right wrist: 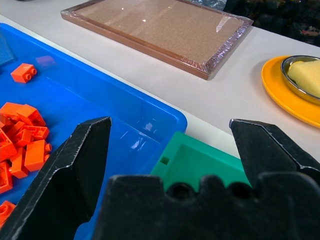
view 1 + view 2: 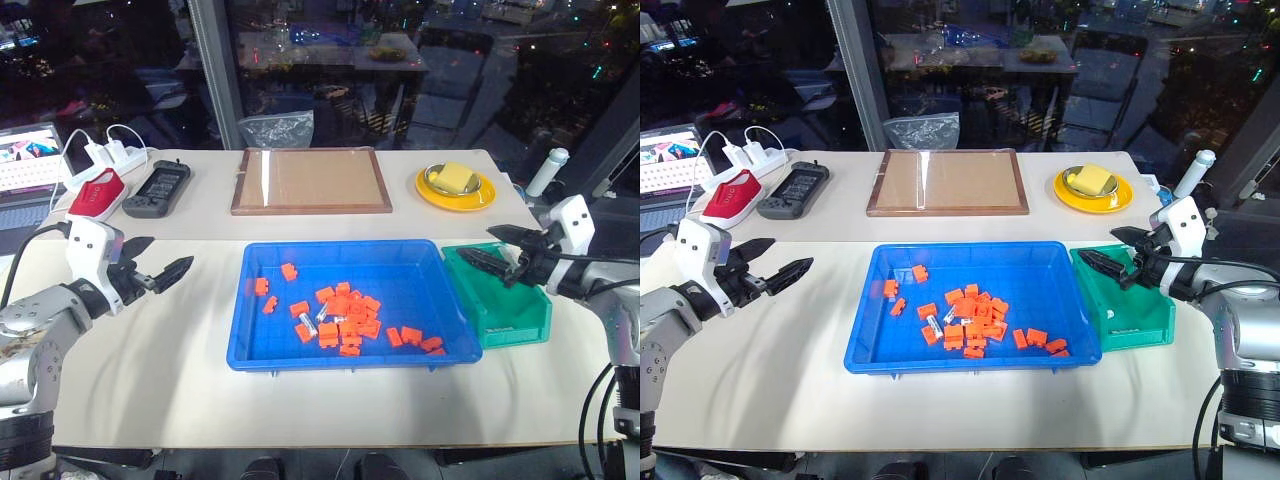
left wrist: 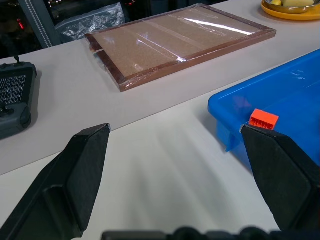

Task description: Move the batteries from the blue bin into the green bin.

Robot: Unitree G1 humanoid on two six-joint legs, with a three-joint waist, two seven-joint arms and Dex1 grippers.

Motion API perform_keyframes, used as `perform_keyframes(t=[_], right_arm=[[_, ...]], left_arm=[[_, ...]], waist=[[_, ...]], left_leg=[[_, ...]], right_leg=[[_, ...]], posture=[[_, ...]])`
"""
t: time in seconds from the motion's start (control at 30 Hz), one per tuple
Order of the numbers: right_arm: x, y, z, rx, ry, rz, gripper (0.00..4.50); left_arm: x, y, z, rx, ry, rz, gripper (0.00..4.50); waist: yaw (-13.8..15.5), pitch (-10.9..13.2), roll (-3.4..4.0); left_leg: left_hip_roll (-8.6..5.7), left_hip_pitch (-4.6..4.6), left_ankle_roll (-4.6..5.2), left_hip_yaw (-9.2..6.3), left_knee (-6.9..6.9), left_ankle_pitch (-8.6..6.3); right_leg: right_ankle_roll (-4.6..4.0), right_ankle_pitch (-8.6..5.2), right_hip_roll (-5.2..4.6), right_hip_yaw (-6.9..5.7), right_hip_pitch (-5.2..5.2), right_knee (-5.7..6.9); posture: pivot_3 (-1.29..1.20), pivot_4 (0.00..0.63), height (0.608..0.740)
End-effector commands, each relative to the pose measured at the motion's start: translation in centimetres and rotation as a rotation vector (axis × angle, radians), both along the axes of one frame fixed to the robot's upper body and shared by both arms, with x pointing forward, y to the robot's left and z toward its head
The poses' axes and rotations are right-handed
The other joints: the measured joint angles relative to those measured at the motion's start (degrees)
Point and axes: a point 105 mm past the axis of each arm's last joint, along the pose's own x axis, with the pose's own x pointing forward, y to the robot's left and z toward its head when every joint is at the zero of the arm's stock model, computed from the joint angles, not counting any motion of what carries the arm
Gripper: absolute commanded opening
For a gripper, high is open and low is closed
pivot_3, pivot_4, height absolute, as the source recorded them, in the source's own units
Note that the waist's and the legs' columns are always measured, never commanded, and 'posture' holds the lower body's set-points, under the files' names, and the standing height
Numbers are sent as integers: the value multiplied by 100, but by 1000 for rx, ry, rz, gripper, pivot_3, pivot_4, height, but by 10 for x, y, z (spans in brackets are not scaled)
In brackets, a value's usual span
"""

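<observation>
Batteries [image 2: 322, 318] lie amid orange blocks [image 2: 345, 318] mid blue bin [image 2: 420, 272], green bin [image 2: 520, 320] touching it toward the surface's right edge; both tools, left [image 2: 160, 262] and right [image 2: 493, 247], gape empty, so picking seems unstarted: next, reach into the pile.

Office/lab: laptop [image 2: 25, 160], power strip [image 2: 118, 156], night window wall [image 2: 400, 70]

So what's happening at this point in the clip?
Nothing is being held. The left gripper hangs open over the table left of the blue bin, and the right gripper hangs open above the green bin. A couple of batteries lie among orange blocks in the blue bin.
</observation>
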Motion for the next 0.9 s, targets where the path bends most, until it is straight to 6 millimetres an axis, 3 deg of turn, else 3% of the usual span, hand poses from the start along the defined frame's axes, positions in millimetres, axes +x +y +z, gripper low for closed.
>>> perform_keyframes(t=[0.03,0.1,0.23,0.4,0.5,0.67,0.9], right_arm=[[-8,15,9,-64,-1,70,4415],[-16,39,7,-121,86,178,4415],[-34,91,28,-170,175,447,4415],[-41,137,9,-327,229,600,4415],[-32,169,-11,-337,234,652,4415],[-17,179,-20,-325,252,623,4415],[-3,185,-52,-312,313,590,4415]], left_arm=[[-1,-9,15,-6,-19,-62,4500],[-8,-25,17,-30,16,-167,4500],[-39,-57,16,-45,149,-410,4500],[-55,-66,15,15,258,-495,4500],[-64,-70,15,59,302,-531,4500],[-67,-73,15,72,300,-524,4500],[-74,-78,17,87,279,-553,4500]], waist=[[0,0,0],[1,2,3],[-103,24,28],[-124,25,27],[-104,30,22],[-68,30,22],[-62,30,21]], left_leg=[[0,0,0,0,0,0],[-1,-3,0,0,0,0],[2,-5,0,4,3,0],[14,2,1,-7,-7,-1],[4,-17,1,-4,2,0],[3,-34,0,-3,2,0],[7,-28,0,1,3,0]], right_leg=[[0,0,0,0,0,0],[0,0,0,0,-2,1],[0,0,1,6,-11,8],[1,-3,13,-7,-10,3],[0,-3,3,-3,-29,7],[-4,0,3,-3,-64,35],[-5,0,4,-4,-73,54]], posture=[[0,150,740],[0,150,740],[0,150,740],[0,150,740],[0,150,740],[0,150,740],[0,150,740]])
